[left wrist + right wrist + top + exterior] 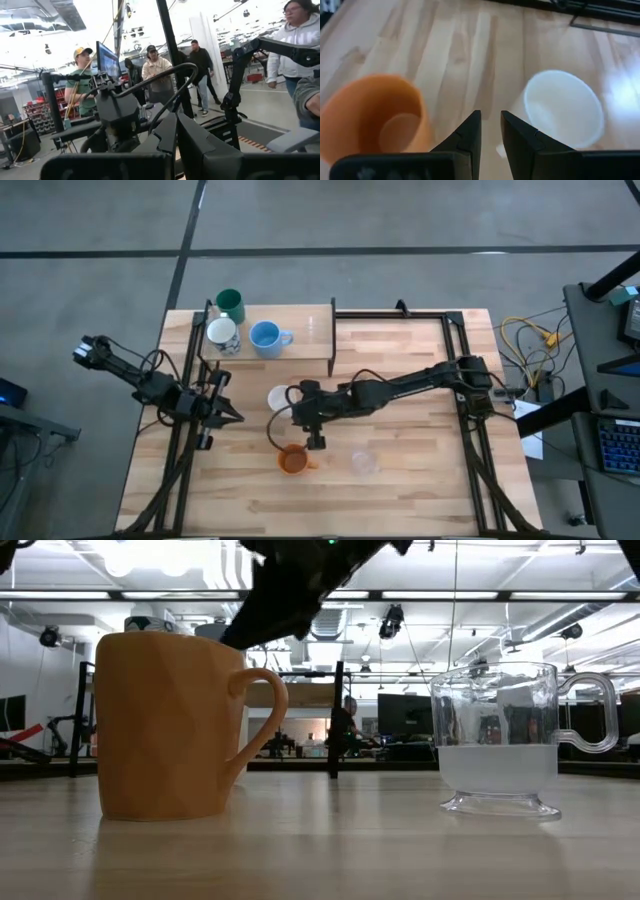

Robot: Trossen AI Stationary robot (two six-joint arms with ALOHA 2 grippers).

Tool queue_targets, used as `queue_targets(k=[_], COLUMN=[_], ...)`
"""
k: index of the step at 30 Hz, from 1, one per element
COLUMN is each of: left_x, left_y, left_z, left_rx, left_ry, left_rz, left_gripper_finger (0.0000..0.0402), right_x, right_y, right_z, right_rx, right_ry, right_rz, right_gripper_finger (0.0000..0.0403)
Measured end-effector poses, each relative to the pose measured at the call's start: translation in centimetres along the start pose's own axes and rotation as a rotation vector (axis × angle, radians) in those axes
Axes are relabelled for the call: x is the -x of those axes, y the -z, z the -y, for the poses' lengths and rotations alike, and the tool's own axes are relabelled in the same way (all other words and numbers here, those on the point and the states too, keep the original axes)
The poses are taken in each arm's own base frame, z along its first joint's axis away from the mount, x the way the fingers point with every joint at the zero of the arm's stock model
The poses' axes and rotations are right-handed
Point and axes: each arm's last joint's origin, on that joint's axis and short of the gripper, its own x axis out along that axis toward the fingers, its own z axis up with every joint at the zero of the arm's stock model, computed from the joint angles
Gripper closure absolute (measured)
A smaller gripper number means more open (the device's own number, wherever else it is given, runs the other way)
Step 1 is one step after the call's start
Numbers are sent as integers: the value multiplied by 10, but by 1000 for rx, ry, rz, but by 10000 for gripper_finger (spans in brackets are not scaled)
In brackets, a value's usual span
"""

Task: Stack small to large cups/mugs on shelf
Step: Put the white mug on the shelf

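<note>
The shelf (305, 345) at the table's far side carries a dark green cup (230, 304), a pale shiny cup (221, 333) and a light blue cup (265, 337). On the tabletop stand a white cup (280, 398) (565, 107), an orange mug (292, 460) (175, 725) (375, 120) and a clear cup (364, 462) (500, 740). My right gripper (287, 423) (491, 127) hangs above the table between the white cup and the orange mug, slanting down, fingers a little open with nothing between them. My left gripper (230, 416) (176, 125) is shut and raised at the table's left.
Black frame rails (465, 395) run along the table's left and right sides. People stand in the room beyond the table (157, 70). Bare wood lies along the table's near edge (330, 510).
</note>
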Motion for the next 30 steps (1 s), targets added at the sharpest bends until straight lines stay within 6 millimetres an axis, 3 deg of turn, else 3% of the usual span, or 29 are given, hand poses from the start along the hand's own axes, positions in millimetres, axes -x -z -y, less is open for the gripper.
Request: queue_targets(k=[4,10,19,30], left_x=[5,8,10,16], left_y=[1,2,3,5], left_z=[-1,-1,-1,-1], left_rx=[2,2,3,-11], left_ry=[-3,-5,-7,-11], left_rz=[12,19,26,43], left_gripper_finger=[402,402,402,402], right_x=[-5,-13,-44,-71], right_y=[-7,-11,-10,-7], right_z=[2,7,24,37], right_rx=[17,8,-61,-100], right_ry=[-44,-7,66,80], right_rz=[57,77,36,-125], right_gripper_finger=[322,270,187,170])
